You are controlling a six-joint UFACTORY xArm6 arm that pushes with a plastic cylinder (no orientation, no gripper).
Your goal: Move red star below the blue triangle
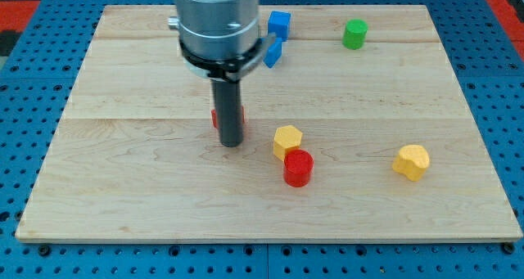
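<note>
Overhead, a pale wooden board (147, 197) with visible grain lies on a blue perforated table (24, 83). The red star (215, 118) sits left of centre, mostly hidden behind the dark rod, only slivers showing at its sides. My tip (231, 144) rests on the board touching or just in front of it; the rod hangs straight down from a grey metal cylinder (214, 17). The blue triangle (273, 53) lies near the view's top, just below a blue cube (279, 23). A green cylinder (354, 33), yellow hexagon (287, 139), red cylinder (299, 167) and yellow heart (411, 161) dot the board.
</note>
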